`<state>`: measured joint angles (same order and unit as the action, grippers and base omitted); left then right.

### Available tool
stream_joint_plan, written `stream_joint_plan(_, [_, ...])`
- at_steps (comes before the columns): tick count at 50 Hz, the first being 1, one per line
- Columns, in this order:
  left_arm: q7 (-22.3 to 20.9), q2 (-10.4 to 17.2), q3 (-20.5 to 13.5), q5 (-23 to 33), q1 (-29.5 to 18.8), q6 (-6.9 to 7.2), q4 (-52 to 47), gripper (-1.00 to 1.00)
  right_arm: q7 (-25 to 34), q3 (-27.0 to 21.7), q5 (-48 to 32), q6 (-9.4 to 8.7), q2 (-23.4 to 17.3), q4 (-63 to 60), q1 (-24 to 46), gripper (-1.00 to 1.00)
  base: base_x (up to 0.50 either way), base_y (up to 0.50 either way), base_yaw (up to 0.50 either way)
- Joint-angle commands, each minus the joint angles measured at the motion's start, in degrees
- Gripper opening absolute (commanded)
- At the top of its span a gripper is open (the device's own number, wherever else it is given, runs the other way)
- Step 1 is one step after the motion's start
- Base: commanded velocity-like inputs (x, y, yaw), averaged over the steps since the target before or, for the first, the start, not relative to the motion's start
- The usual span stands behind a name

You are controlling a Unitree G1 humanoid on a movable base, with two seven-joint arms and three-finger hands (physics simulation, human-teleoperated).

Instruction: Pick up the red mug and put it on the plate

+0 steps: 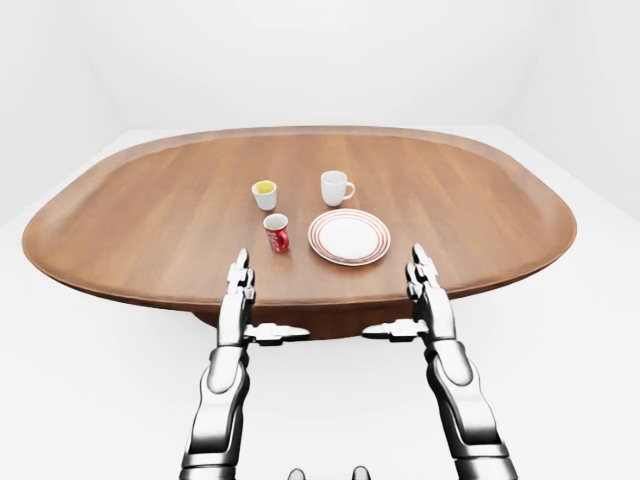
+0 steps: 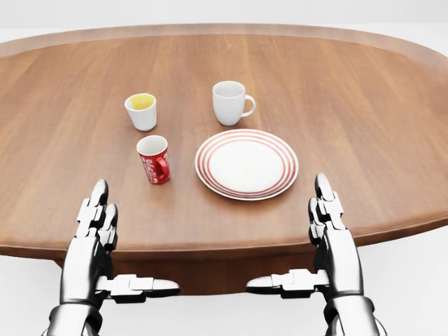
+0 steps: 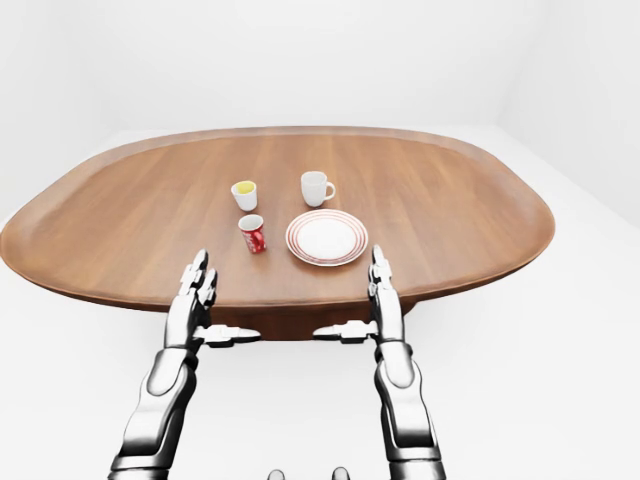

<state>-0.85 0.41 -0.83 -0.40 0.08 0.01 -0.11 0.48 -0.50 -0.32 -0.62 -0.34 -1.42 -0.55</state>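
Both hands, left hand (image 2: pixel 94 231) and right hand (image 2: pixel 329 224), spread wide; red mug (image 2: pixel 154 159) beside plate (image 2: pixel 246 164).

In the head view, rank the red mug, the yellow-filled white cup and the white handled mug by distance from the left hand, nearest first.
1. Red mug with white lettering, just above and right of the left hand.
2. Small white cup with yellow inside, higher up.
3. White mug with a handle, farthest, upper right above the red-striped plate.

— What's on the table (image 2: pixel 364 105)?
— I see the mug (image 2: pixel 153 159) just left of the plate (image 2: pixel 246 164) in the head view. Above them sit a cup (image 2: pixel 141 110) at left and a second mug (image 2: pixel 230 102) at right.
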Motion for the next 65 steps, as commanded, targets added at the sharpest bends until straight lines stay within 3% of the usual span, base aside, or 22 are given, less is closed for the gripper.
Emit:
stream_joint_plan(1, [-1.3, 0.6, -1.2, -0.5, 0.4, 0.08, -0.6, 1.00, 0.4, -0.8, -1.2, -1.01, -0.4, -2.5, -1.1, 1.00, 0.00, 0.00, 0.00])
stream_joint_plan(15, [-1.5, 0.6, -1.2, -0.6, 1.0, 0.56, -2.1, 1.00, 1.0, -0.5, -1.1, 0.14, -0.4, -1.6, -1.0, 1.00, 0.00, 0.00, 0.00])
stream_joint_plan(65, [-1.9, 0.4, -0.9, -0.8, 2.3, 2.21, -5.9, 1.00, 1.8, -0.3, -2.4, 0.02, -0.5, -2.0, -1.7, 1.00, 0.00, 0.07, 0.00])
